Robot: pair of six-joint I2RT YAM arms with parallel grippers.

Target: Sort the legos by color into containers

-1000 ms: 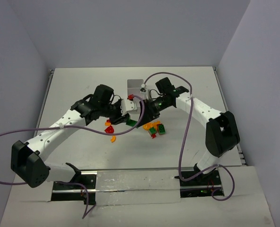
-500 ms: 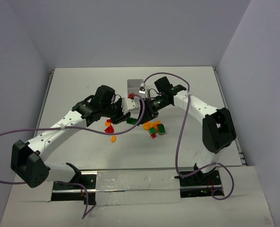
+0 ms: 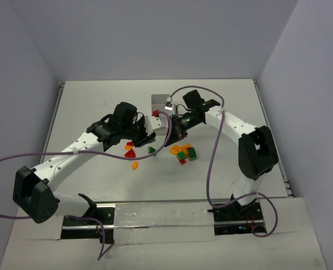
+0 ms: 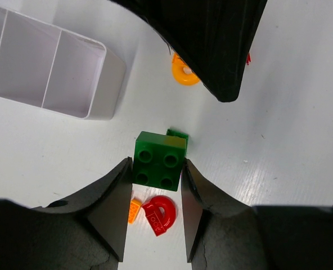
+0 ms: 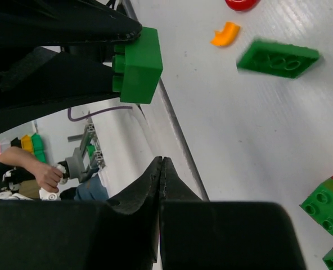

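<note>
In the left wrist view my left gripper (image 4: 156, 165) is shut on a green four-stud brick (image 4: 159, 159), held above the table. Below it are a second green piece (image 4: 178, 135), a red curved piece (image 4: 160, 214) and a small orange bit (image 4: 134, 210). The white three-compartment tray (image 4: 93, 84) sits just beyond; the compartments I can see hold nothing. My right gripper (image 5: 161, 161) is shut on nothing, close to the held brick (image 5: 139, 64). A flat green brick (image 5: 277, 58) shows blurred below it.
In the top view more legos lie scattered: red and orange pieces (image 3: 130, 152) left of centre, and a green, orange and red cluster (image 3: 184, 153) under the right arm. An orange ring (image 4: 184, 73) lies near the right gripper's body.
My right gripper has gone from open to shut, and its arm has drawn slightly toward the tray. The flat green brick has shifted down and left in the top view. The left arm holds still.
</note>
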